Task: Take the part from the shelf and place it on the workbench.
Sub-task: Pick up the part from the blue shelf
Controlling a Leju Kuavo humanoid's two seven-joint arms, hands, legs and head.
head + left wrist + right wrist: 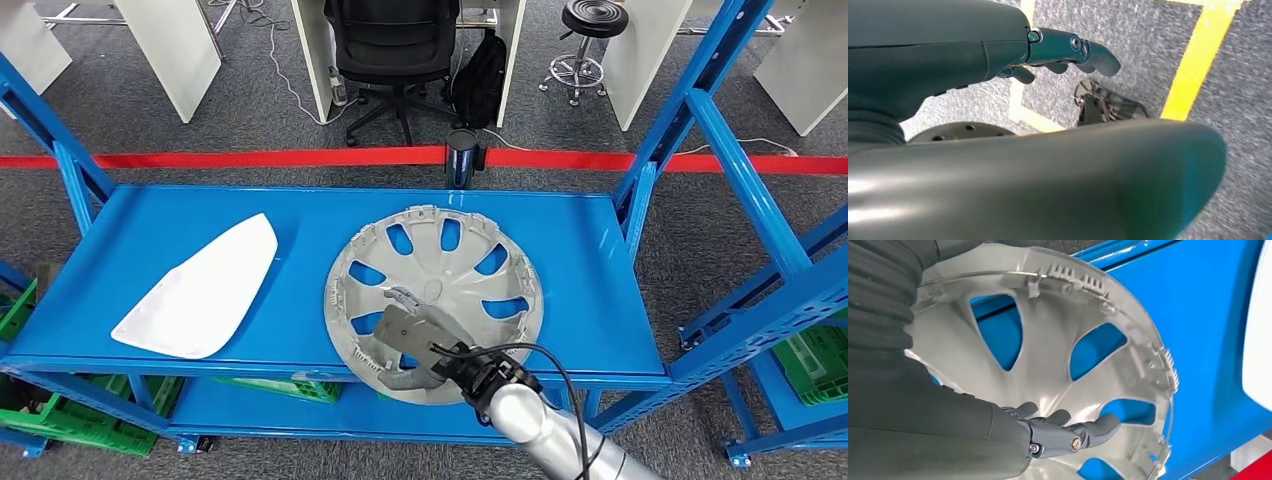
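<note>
A silver wheel cover point(440, 270) lies hollow side up on the blue shelf point(580, 230), its near rim hanging out past the shelf's front edge. My right hand point(415, 335) is open over that near rim, fingers laid across the inner face. The right wrist view has the same fingers point(1063, 435) stretched flat over the cover's spokes point(1048, 350). A white curved panel point(200, 290) rests on the left of the shelf, apart from the hand. My left hand point(1068, 50) hangs over grey floor, fingers out and holding nothing.
Blue uprights point(740, 170) frame the shelf on both sides. Green crates point(40, 415) sit on the level below. Behind the shelf a red barrier tape point(250, 158) runs from a post point(461, 158), with an office chair point(395, 50) beyond. Yellow floor lines point(1193, 65) lie under the left hand.
</note>
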